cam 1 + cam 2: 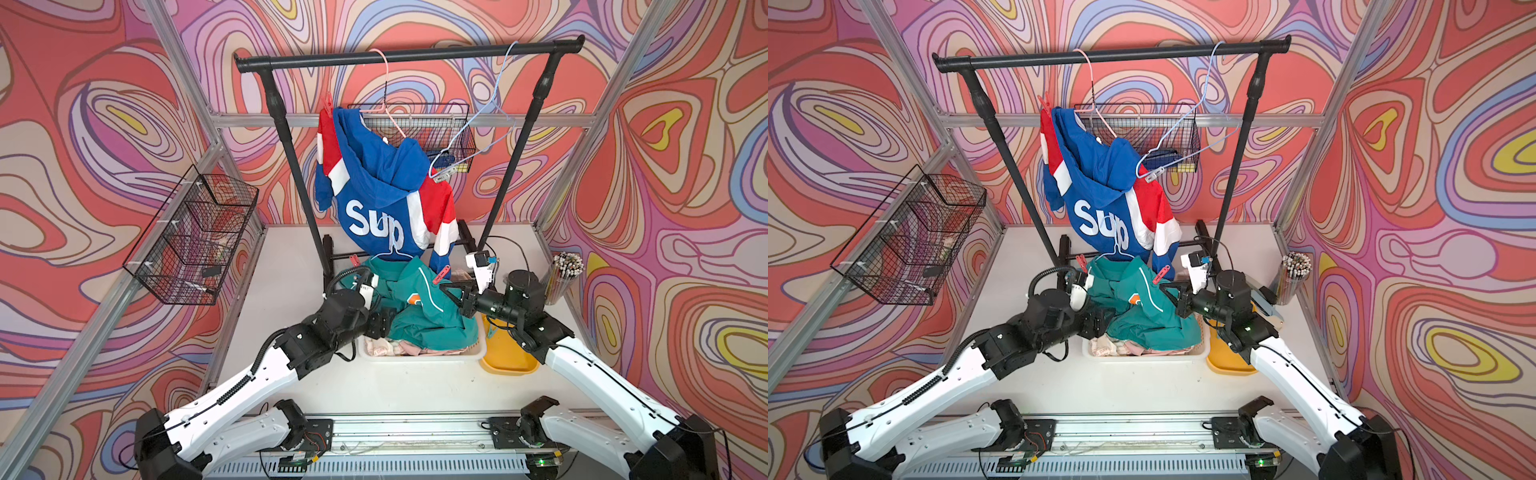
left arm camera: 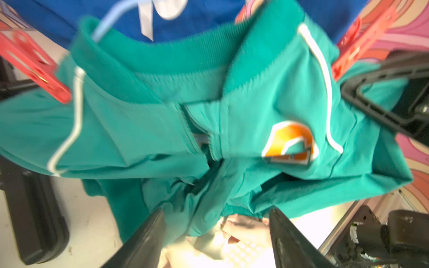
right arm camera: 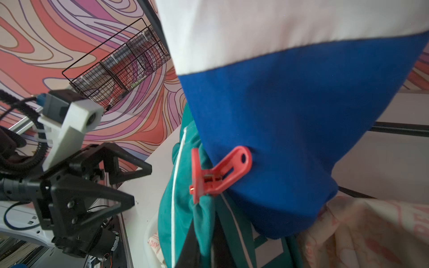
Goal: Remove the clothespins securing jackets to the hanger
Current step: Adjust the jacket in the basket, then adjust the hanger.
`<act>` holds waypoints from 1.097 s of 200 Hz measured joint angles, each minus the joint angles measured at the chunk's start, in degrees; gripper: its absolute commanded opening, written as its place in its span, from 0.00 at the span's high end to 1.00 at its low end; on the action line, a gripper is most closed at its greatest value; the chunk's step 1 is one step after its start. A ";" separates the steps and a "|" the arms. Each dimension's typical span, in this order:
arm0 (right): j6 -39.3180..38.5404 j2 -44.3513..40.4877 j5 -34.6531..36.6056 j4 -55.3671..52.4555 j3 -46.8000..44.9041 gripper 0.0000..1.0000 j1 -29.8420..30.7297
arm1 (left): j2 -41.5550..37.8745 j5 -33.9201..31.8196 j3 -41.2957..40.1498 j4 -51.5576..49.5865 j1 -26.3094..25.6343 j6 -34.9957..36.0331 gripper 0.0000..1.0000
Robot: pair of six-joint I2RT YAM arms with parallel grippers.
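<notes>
The teal-green jacket (image 1: 419,307) sags over a white basket (image 1: 419,356), on a pale blue hanger (image 1: 394,249) that is off the rail. Red clothespins (image 1: 355,260) (image 1: 441,274) grip its two shoulders. My right gripper (image 3: 209,234) is shut on a fold of teal cloth just below one red clothespin (image 3: 220,174). My left gripper (image 2: 217,213) stands open at the jacket's lower edge, with nothing between its fingers (image 2: 148,239). The blue-red-white jacket (image 1: 374,195) hangs from a pink hanger (image 1: 388,104), with a red clothespin (image 1: 327,102) on it. The pink jacket (image 1: 386,348) lies in the basket.
A black rail (image 1: 407,56) also carries a bare blue hanger (image 1: 478,124) with a grey clothespin (image 1: 442,174). A yellow tray (image 1: 509,357) sits beside the basket. Wire baskets (image 1: 195,237) (image 1: 440,129) hang on the walls, and a cup of pencils (image 1: 565,274) stands at the right.
</notes>
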 measured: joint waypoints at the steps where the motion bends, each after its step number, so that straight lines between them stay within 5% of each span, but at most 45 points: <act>1: 0.00 0.00 0.02 0.00 0.02 1.00 0.04 | 0.09 0.04 0.22 -0.07 0.13 0.02 0.26; 92: -2.16 0.42 2.14 -1.68 0.85 1.00 3.08 | 18.27 8.00 22.73 -0.13 14.34 2.56 0.41; 125: -2.54 0.22 2.19 -2.36 0.96 1.00 3.26 | 22.10 11.28 24.72 0.17 15.08 2.73 0.43; 219: -3.10 0.22 2.16 -2.99 1.09 1.00 3.30 | 25.62 15.54 25.75 1.84 16.33 2.69 0.74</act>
